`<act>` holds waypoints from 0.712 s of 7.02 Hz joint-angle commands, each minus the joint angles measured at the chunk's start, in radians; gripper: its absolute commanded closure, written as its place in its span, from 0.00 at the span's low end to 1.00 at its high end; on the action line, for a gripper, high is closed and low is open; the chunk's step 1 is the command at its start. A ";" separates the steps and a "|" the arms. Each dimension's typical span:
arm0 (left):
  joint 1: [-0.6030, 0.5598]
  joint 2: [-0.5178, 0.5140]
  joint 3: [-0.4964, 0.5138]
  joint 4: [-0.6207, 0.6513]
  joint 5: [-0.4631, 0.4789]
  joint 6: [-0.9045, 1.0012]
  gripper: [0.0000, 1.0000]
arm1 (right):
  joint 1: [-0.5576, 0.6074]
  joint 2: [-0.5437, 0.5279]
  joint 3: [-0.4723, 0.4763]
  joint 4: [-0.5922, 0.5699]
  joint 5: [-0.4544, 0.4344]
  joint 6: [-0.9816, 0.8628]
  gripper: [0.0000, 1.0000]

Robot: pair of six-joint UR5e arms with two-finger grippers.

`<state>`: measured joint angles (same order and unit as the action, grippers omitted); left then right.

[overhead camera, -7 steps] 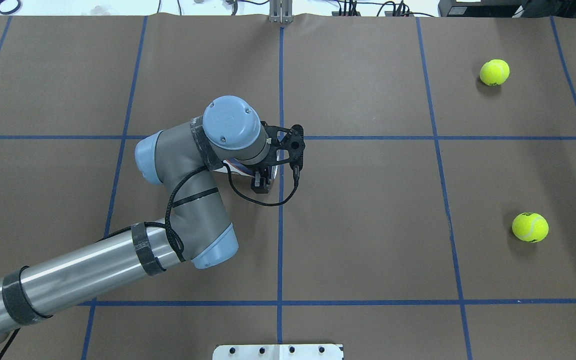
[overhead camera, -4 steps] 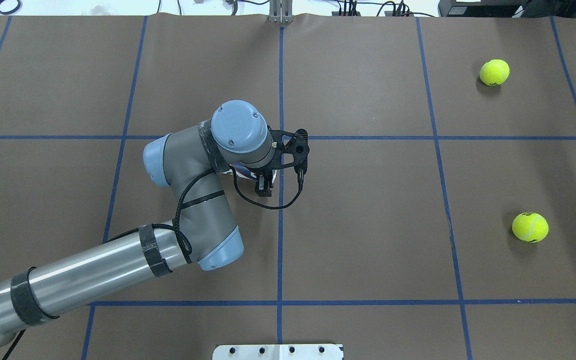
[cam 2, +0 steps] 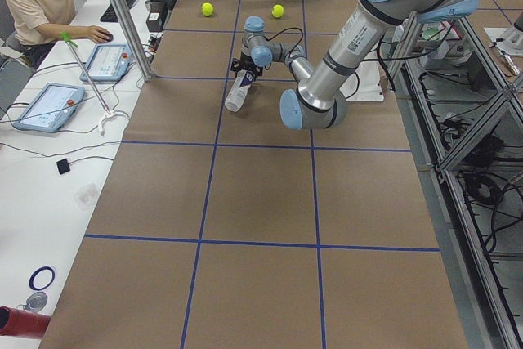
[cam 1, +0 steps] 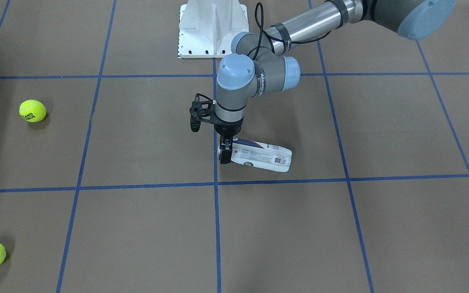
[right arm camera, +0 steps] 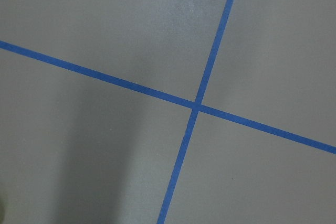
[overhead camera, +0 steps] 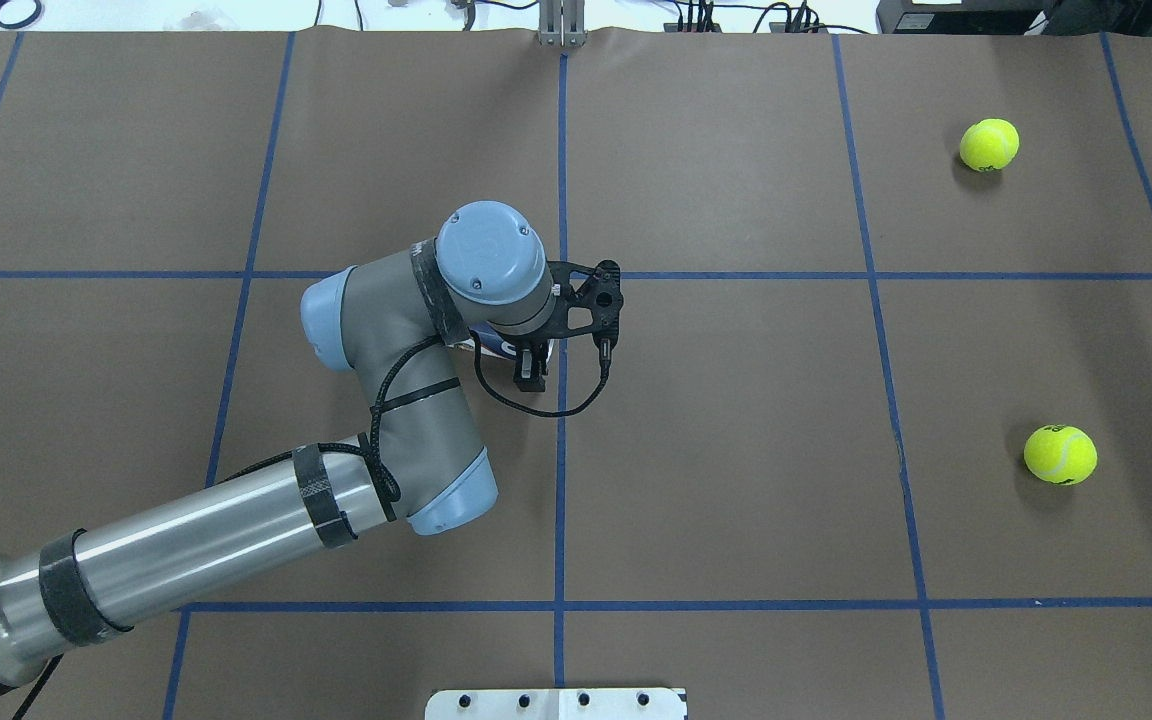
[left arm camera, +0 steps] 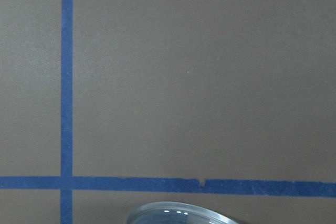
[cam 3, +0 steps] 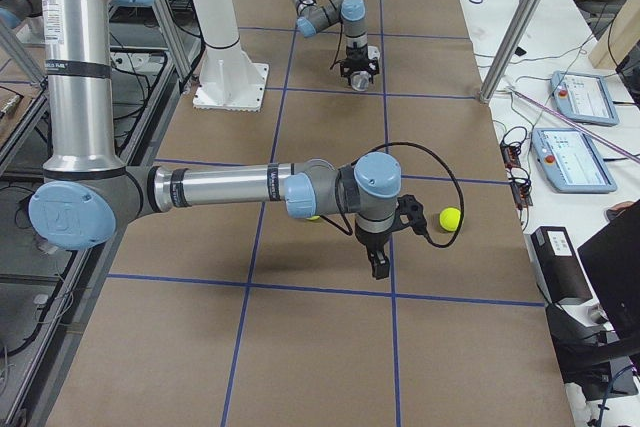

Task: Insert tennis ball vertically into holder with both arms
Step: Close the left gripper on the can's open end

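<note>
Holder (cam 1: 259, 155): lies on its side on the table (cam 1: 381, 228), near the middle. Its mouth end is just beside the centre blue tape line and its body runs toward the robot's left. Label and barcode face up.

Left arm (overhead camera: 196, 545): reaches in over the holder with the wrist pointing down. Left gripper (cam 1: 225, 152): sits at the holder's mouth end. 1 black finger shows in front of the tube and the other is hidden behind it. Whether the jaws press on the tube or only straddle it, I cannot tell. The left wrist view shows only an arc of the metal rim at the bottom edge, over a tape crossing.

Right arm (cam 3: 220, 187): stretched low over the table. Right gripper (cam 3: 380, 265): points down near a blue line, seen only in the side view, so I cannot tell how its jaws stand.

2 tennis balls (overhead camera: 989, 144) (overhead camera: 1060, 455): on the robot's right side, well apart from the holder and from each other. Both rest on the table.

Pedestal base (cam 1: 212, 28): white, at the robot's edge.
</note>
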<state>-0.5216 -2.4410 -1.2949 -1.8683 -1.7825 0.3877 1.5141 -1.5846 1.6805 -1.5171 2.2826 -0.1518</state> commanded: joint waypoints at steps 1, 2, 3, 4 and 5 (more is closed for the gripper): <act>0.000 0.000 0.003 0.000 0.000 0.005 0.09 | 0.000 0.000 -0.004 0.000 0.000 0.000 0.00; 0.000 0.000 0.002 0.000 0.000 0.007 0.13 | 0.000 0.000 -0.004 0.000 0.000 0.000 0.00; 0.000 0.000 0.000 0.001 0.015 0.007 0.19 | 0.000 0.000 -0.004 0.000 0.002 0.000 0.00; 0.000 -0.001 -0.004 0.001 0.020 0.007 0.23 | 0.000 0.000 -0.004 0.000 0.002 0.000 0.00; -0.002 -0.001 -0.006 0.001 0.020 0.007 0.24 | 0.000 0.000 -0.005 0.000 0.003 0.000 0.00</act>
<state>-0.5217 -2.4414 -1.2979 -1.8670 -1.7658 0.3941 1.5140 -1.5846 1.6763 -1.5171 2.2843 -0.1519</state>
